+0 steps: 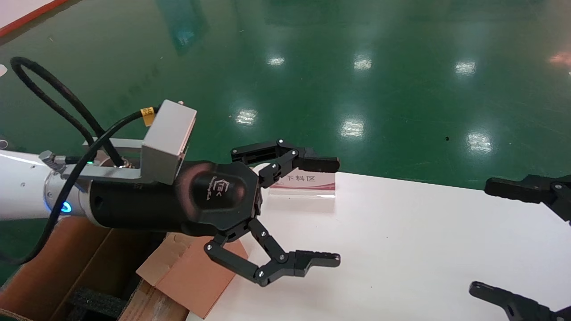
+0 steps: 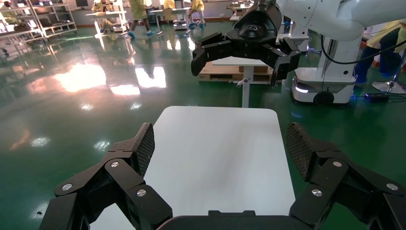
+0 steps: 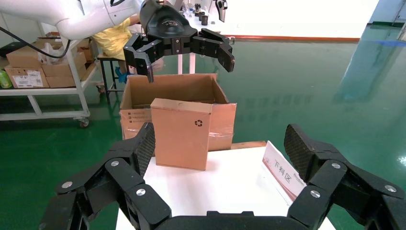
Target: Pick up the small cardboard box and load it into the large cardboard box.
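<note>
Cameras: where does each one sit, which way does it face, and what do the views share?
Head view: on the head, looking down at the white table; shows the left tool open and the right tool at the edge.
Left wrist view: on the left arm, looking along the table toward the right tool.
Right wrist view: faces back at the left tool, the large cardboard box and the sign.
Shared: the table and both tools.

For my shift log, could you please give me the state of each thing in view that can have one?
left claw: open, empty, held above the table's left end
right claw: open, empty, at the table's right end
large cardboard box: open, one flap hanging over the table edge
white table: bears a sign and a small cardboard box
sign: upright near the far edge
</note>
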